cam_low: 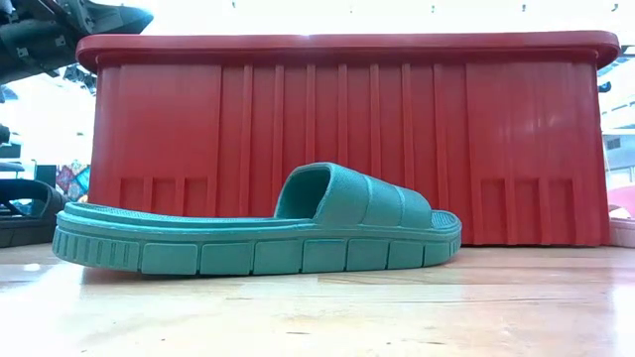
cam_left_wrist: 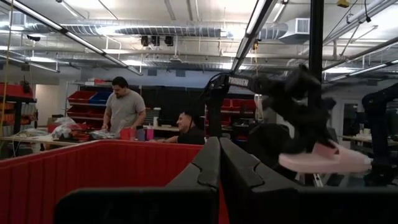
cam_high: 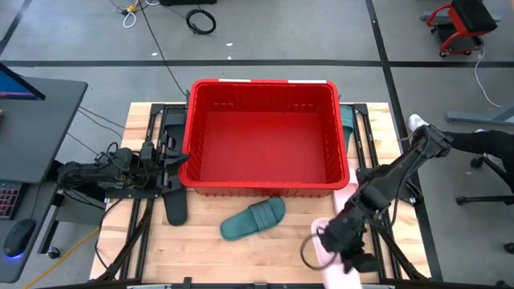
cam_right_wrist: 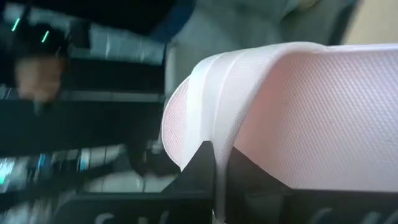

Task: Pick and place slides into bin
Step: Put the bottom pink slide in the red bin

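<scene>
The red bin (cam_high: 261,136) stands mid-table. A teal slide (cam_high: 253,218) lies sole-down on the table in front of the bin; it also shows in the low view (cam_low: 258,233). A black slide (cam_high: 175,207) lies near the bin's near-left corner. A second teal slide (cam_high: 347,128) lies by the bin's right wall. One pink slide (cam_high: 347,194) lies at the bin's near-right corner. My right gripper (cam_high: 336,245) is shut on another pink slide (cam_high: 323,255) near the table's front right. My left gripper (cam_high: 178,160) is shut and empty by the bin's left wall. My right gripper pinches the pink slide's wide strap (cam_right_wrist: 219,134) between its two fingers, at the strap's edge. It comes from above. Seen from the left wrist view, the slide (cam_left_wrist: 323,158) hangs roughly level under the gripper, lifted clear of the table.
The bin's thick rim (cam_left_wrist: 74,152) stands high in front of my left gripper. Two people show at benches in the room behind. Bare wood lies in front of the teal slide (cam_low: 317,317). Arm frames run along both table sides.
</scene>
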